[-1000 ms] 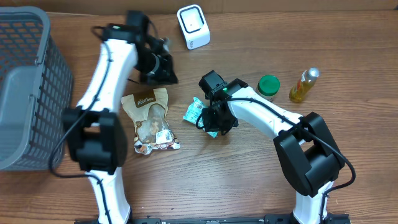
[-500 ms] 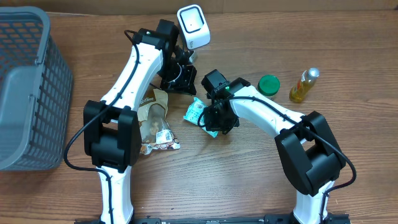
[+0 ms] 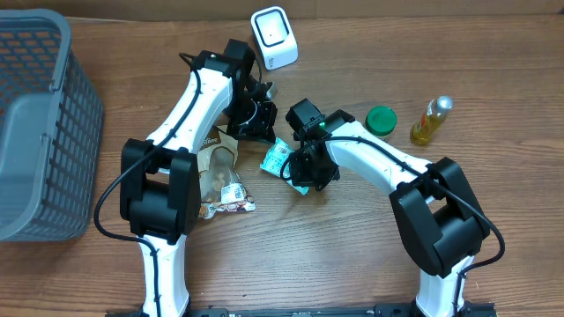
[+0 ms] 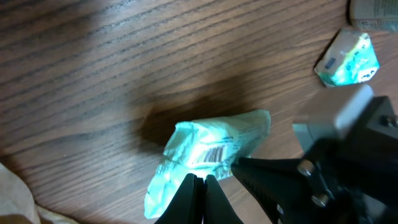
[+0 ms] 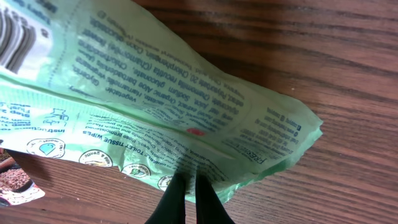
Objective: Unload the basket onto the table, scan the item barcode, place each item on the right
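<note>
1. Your right claw (image 5: 188, 186) is pinched shut on the lower edge of the pale green plastic wipes packet (image 5: 155, 112), so that arm carries the item.
2. The packet sits in the middle of the overhead frame, just left of the right claw and apparently raised off the brown wooden desk (image 3: 352, 264), with a shadow under it.
3. Your left claw (image 4: 198, 190) is closed on nothing and hangs just over the packet.
4. The white box-shaped scanner (image 3: 273, 37) stands at the top centre of the overhead frame, up-frame of the packet, with the left claw between the two.
5. In the left wrist view the packet's long axis runs from lower left to upper right, and its barcode (image 4: 208, 154) faces upward, not toward the scanner.
6. Expect to have to tilt that printed face up-frame.
</note>
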